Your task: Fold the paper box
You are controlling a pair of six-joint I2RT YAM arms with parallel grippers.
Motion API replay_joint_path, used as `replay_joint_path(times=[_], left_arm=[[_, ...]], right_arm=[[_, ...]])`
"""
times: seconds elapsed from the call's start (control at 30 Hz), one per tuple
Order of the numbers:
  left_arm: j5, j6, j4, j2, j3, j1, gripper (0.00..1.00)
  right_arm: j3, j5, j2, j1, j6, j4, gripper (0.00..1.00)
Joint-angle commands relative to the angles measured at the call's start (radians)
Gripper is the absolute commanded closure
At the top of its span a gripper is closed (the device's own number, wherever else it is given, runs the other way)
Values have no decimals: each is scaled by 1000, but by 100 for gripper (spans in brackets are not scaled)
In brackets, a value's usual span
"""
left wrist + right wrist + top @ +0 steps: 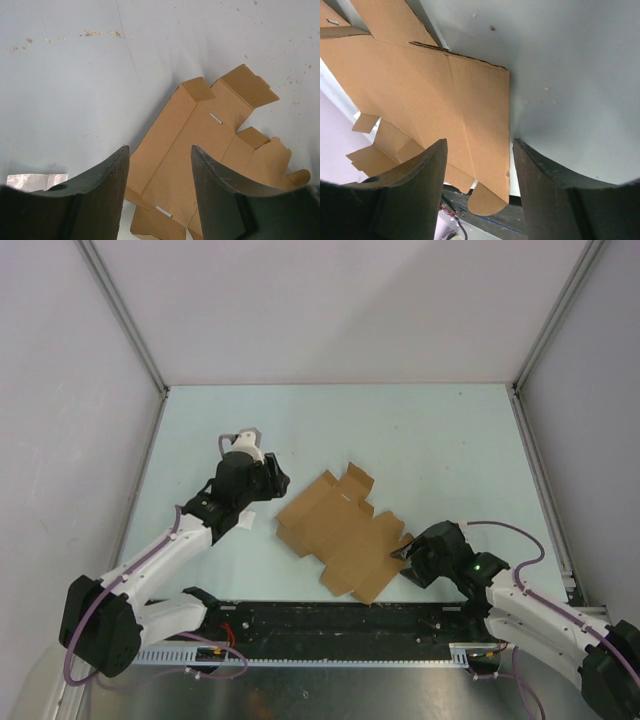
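The paper box is a flat brown many-flapped sheet lying unfolded in the middle of the table, its near corner reaching over the table's front edge. It also shows in the left wrist view and in the right wrist view. My left gripper is open and empty in the air well above the table, to the left of the sheet's far left side. My right gripper is open and empty at the sheet's near right edge, where a rounded tab hangs past the table edge.
A small white scrap of paper lies by the left arm, also in the left wrist view. A black rail runs along the table's front edge. Grey walls with metal corner posts enclose the table.
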Motion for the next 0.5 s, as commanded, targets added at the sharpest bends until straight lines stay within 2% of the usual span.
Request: replay_joint_path(times=[0.0,0.23,0.37,0.47], left_arm=[[10,0,48,29,-21,11,43],[2,-4,99,73,-64,11,44],[-8,0,126,89,-85,12,45],[-13,2,139,106,-99,11,45]], right_arm=[[-80,21,50,6,31,106,43],[-84,106,76,4,-9,147,60],[-70,110,96,-63,-118,196,67],[-47,49,157,-178,-251,242,68]])
